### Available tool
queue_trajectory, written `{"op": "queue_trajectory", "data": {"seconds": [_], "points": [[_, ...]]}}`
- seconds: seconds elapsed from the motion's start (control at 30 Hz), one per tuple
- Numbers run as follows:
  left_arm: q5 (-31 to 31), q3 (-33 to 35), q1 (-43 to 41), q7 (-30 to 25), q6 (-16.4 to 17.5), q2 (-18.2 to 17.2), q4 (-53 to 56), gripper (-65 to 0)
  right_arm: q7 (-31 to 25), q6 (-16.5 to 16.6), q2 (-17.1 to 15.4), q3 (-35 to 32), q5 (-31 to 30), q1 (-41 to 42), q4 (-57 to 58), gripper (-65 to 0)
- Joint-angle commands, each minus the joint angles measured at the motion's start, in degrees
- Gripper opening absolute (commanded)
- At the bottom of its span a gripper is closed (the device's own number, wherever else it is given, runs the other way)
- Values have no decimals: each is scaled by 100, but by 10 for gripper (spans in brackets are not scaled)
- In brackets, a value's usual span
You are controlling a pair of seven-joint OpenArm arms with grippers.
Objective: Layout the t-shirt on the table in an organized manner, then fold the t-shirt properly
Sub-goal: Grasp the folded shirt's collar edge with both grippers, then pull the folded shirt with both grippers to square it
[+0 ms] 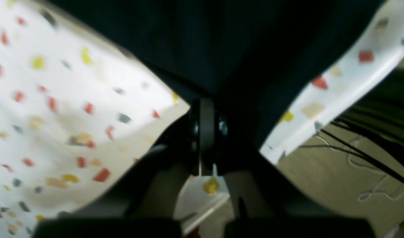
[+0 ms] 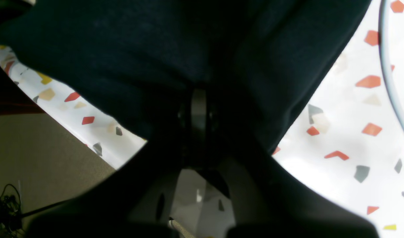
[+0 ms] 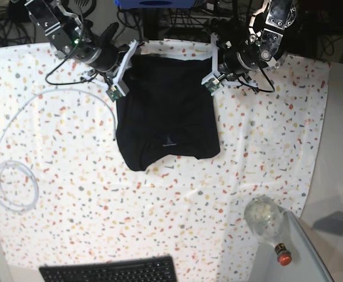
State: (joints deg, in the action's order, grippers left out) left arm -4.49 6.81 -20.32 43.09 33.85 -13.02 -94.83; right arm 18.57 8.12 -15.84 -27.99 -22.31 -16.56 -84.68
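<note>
Overhead, fabric: the t-shirt (image 3: 165, 114) is lying as a soft matte black slab, roughly rectangular, lower hem curling unevenly (a small pale label is showing near that end).
Position: it is resting on the far middle of the table (image 3: 71, 194), top corners lifted slightly.
Surface: white cloth is showing red, yellow and grey angular flecks.
Left gripper (image 1: 202, 105): jaws are pinching closed on black cloth at one corner.
Right gripper (image 2: 198, 99): likewise clamping the other corner.
Extras: a pale cable (image 3: 10, 170) is looping nearby; a black keyboard (image 3: 108, 271) is sitting at the near edge.
</note>
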Motion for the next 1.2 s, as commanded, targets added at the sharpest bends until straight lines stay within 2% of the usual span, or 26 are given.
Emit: {"op": "queue_trajectory", "data": {"seconds": [0.0,0.07,0.2,0.3,0.5,0.63,0.8,1.07,1.17], "points": [[76,-52,23,-59,-4,-21,-131,-650,64,1,-30,16,20,-10,-81,-650],[76,-105,23,-59,-4,-21,-306,-650,73,1,-47,43,20,-81,-283,-650],[84,-430,-30,-50,-4,-21,-1001,-650,73,-16,-329,52,20,-327,-1224,-650],[84,-536,-21,-50,-4,-21,-1185,-650,82,-25,-337,52,20,-380,-1672,-650],[84,-465,-30,-50,-4,22,-781,-650,91,-25,-267,16,-7,183,-1285,-650],[84,-465,23,-94,-4,14,-315,-650,91,-25,-153,43,-16,658,-371,-650],[32,-527,-30,-911,-4,-30,124,-650,64,-25,-162,52,-16,886,420,-650],[84,-580,23,-964,-4,-127,1,-650,82,-25,-179,52,11,772,-661,-650],[84,-817,23,-964,-4,-101,-183,-650,91,-25,-144,43,11,1159,-661,-650]]}}
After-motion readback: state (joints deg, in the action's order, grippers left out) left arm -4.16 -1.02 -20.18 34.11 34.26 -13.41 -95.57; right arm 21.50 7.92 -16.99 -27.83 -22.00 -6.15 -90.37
